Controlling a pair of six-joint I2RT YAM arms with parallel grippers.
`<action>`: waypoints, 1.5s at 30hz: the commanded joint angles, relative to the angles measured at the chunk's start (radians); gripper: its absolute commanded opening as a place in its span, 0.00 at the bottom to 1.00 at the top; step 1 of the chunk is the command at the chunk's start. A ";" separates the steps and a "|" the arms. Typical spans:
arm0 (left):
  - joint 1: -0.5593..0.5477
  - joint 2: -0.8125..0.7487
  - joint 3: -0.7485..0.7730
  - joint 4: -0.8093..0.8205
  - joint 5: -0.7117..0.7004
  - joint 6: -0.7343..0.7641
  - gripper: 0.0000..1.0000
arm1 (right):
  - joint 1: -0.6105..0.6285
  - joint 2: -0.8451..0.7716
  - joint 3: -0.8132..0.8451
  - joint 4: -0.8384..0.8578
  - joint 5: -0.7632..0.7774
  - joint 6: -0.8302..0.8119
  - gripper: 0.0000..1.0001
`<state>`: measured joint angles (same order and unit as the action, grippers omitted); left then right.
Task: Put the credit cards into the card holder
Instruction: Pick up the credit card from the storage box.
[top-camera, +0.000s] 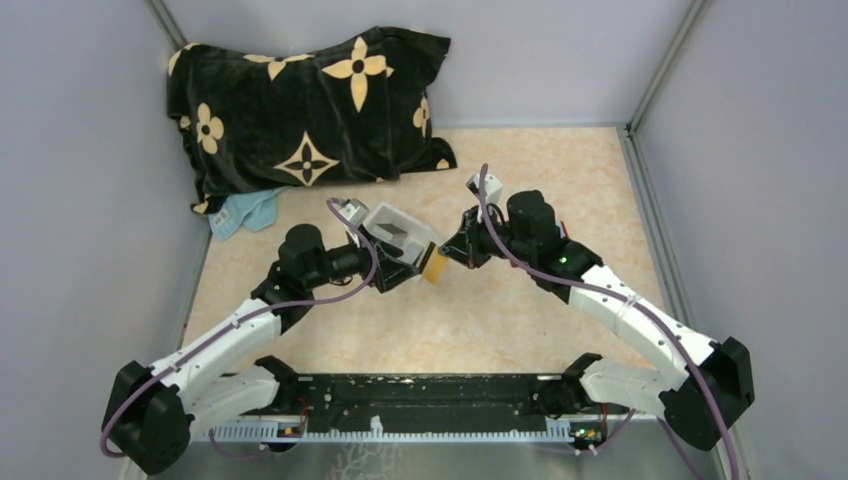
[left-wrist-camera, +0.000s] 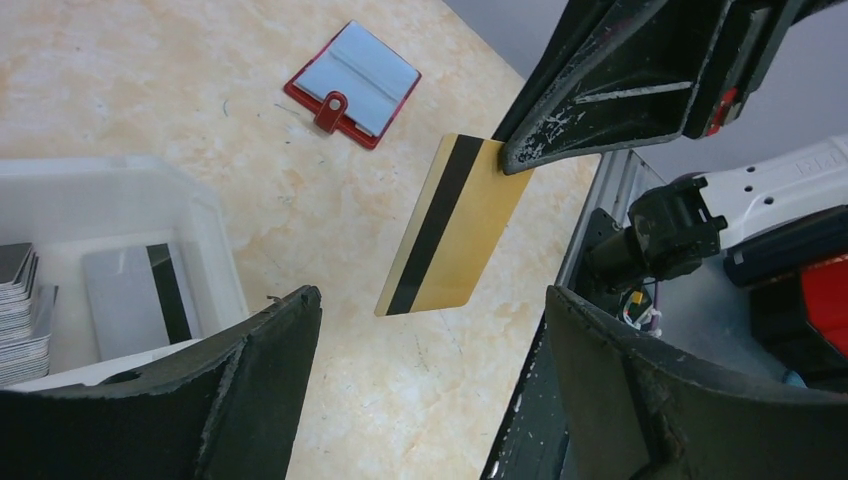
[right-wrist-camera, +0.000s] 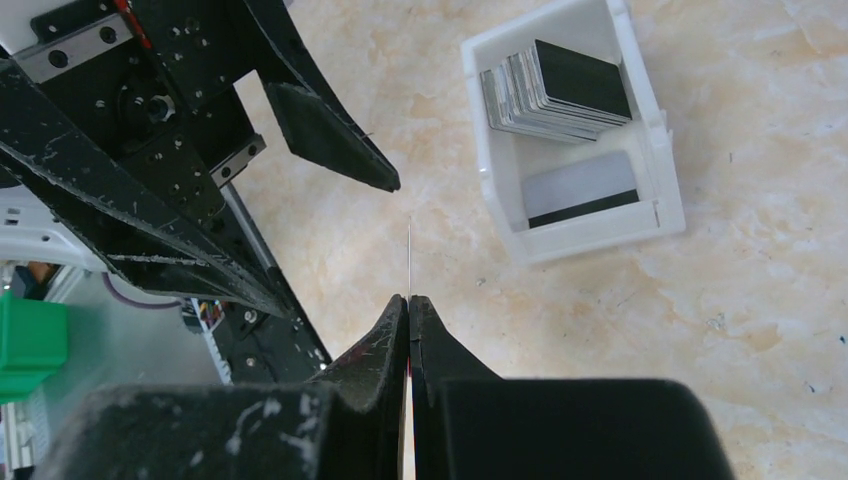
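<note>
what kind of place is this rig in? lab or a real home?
Probably a lab test cell: plain grey partition walls box in the table, both arms bolt to a black rail at its edge, and a white tray of cards looks like a staged prop.

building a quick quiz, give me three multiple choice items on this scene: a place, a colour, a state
1. Where is the card holder? A flat on the table, apart from the white tray B inside the tray C held in the air
2. What colour is the card in the right end effector? A blue B silver C gold with a black stripe
3. How is the left end effector? A shut on a card B open C shut on nothing
Answers: A, it lies on bare table in the left wrist view; C, the pinched card is gold and striped; B, its fingers stand wide apart.
</note>
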<state>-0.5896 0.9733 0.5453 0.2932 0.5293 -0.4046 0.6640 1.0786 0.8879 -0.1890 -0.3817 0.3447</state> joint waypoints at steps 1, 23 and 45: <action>-0.008 0.028 0.019 0.059 0.086 0.008 0.89 | -0.033 0.015 -0.007 0.118 -0.128 0.053 0.00; 0.006 0.185 0.074 0.090 0.198 0.048 0.50 | -0.077 0.159 -0.024 0.247 -0.318 0.104 0.00; 0.050 0.259 0.034 0.204 0.173 -0.074 0.00 | -0.153 0.107 -0.033 0.198 -0.190 0.082 0.40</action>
<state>-0.5377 1.2362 0.5911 0.4469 0.7620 -0.4564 0.5148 1.2697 0.8360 0.0353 -0.6788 0.4664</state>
